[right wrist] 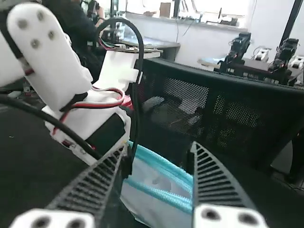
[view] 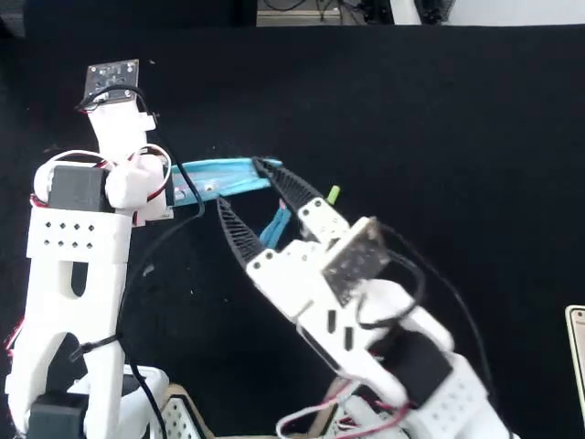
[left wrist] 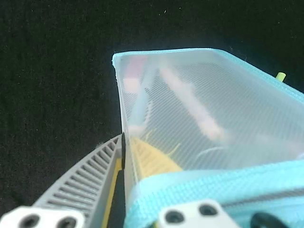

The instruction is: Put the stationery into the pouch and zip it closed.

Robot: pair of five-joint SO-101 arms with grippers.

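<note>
Over the black tabletop point(view: 457, 110): a pouch gripped at one end, zip not yet drawn.
High view: the left gripper point(view: 179, 194) pinches one end of the translucent mesh pouch with turquoise zip trim point(view: 228, 176). It stands on edge, its long axis running from that grip across to the right gripper point(view: 239, 185), whose jaws gape around the far end. Left wrist view: pens lie lengthwise inside the pouch point(left wrist: 199, 123), and the yellow-green end of a marker shows on the table beyond its edge. Right wrist view: wide-spread fingers point(right wrist: 90, 187) straddle the zip edge point(right wrist: 161, 168). To do this well, I judge: pick up the loose marker and put it in, find the slider (I cannot make it out), then draw it along the trim while the left end is held taut.
</note>
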